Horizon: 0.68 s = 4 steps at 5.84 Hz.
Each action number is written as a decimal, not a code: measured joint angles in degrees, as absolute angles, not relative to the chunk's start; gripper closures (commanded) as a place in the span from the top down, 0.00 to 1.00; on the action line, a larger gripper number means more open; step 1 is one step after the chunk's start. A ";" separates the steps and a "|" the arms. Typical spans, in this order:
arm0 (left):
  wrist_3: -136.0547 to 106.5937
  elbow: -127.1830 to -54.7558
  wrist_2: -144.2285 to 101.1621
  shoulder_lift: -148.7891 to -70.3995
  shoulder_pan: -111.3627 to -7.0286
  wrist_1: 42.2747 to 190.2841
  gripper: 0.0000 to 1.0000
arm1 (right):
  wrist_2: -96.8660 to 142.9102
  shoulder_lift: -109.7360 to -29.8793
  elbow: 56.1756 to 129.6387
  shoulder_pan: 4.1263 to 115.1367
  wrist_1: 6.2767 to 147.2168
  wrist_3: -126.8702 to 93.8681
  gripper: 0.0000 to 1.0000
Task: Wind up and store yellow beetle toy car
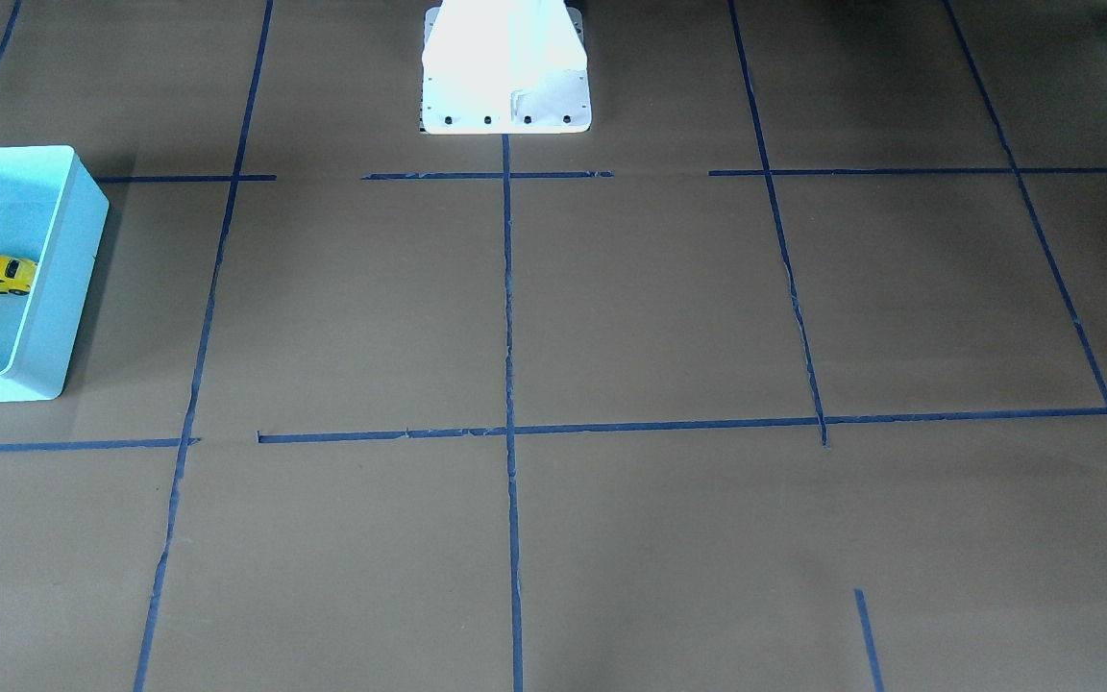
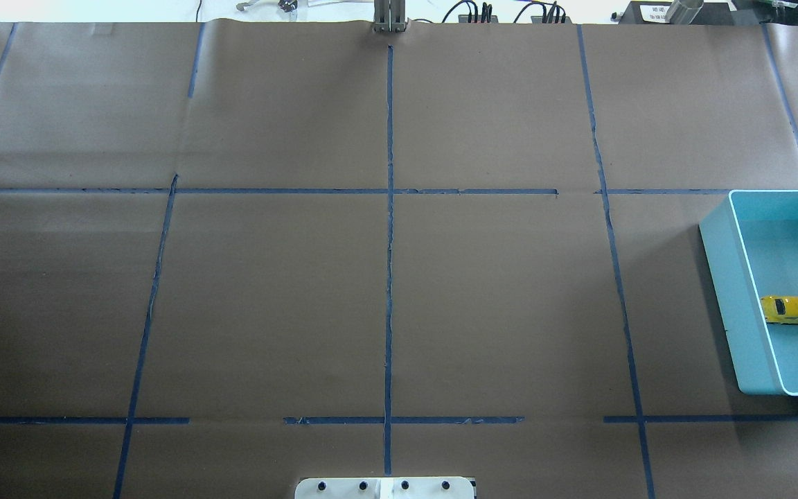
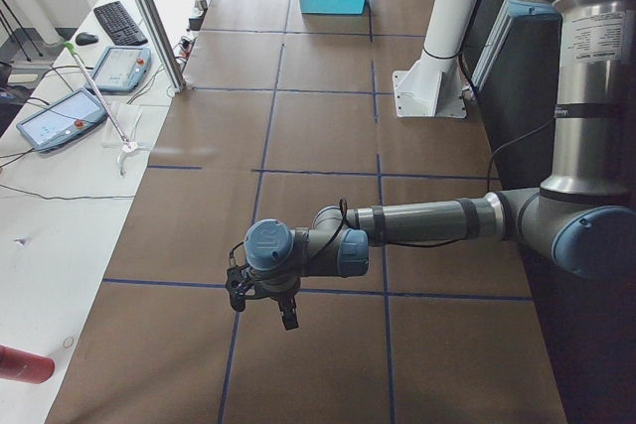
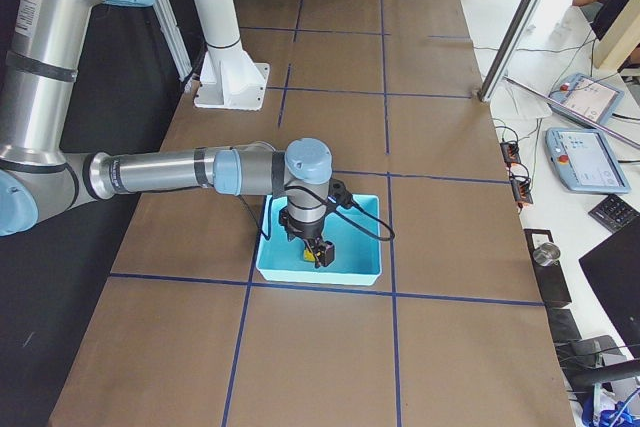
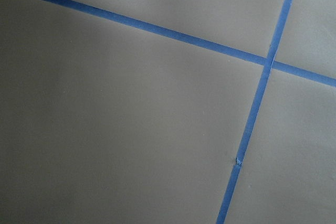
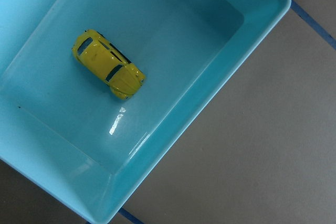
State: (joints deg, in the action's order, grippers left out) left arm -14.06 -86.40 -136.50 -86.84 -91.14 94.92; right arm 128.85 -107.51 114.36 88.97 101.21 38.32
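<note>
1. A brown paper-covered worktop (image 2: 267, 298) was gridded with blue tape lines (image 2: 389, 277). A turquoise bin (image 2: 717, 277) sat at the robot's right end.
2. The yellow beetle toy car (image 6: 107, 72) stood on its wheels on the bin floor, apart from every wall.
3. The right end effector (image 4: 318, 253) hung over the bin, well above the car. Its fingers were spread wide.
4. In the right wrist view the car lay up and left of centre, with its long axis running diagonally from upper left to lower right.
5. The left end effector (image 3: 263, 310) hovered over bare worktop, well apart from the bin, and its fingers were likewise spread wide.
6. Any grasp would probably fall to the right arm, with its fingers closing across the car's narrow width.
</note>
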 measured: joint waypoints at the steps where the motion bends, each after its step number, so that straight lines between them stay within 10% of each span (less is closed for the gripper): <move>1: -14.06 -86.40 -136.50 -86.84 -91.14 94.92 1.00 | 128.79 -107.14 114.07 90.29 103.03 30.18 1.00; 4: -14.06 -86.40 -136.49 -86.83 -91.14 94.94 1.00 | 128.71 -106.36 114.28 92.91 103.32 -6.96 1.00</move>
State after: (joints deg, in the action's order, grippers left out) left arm -14.06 -86.40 -136.49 -86.83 -91.14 94.94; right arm 128.71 -106.36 114.28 92.91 103.32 -6.96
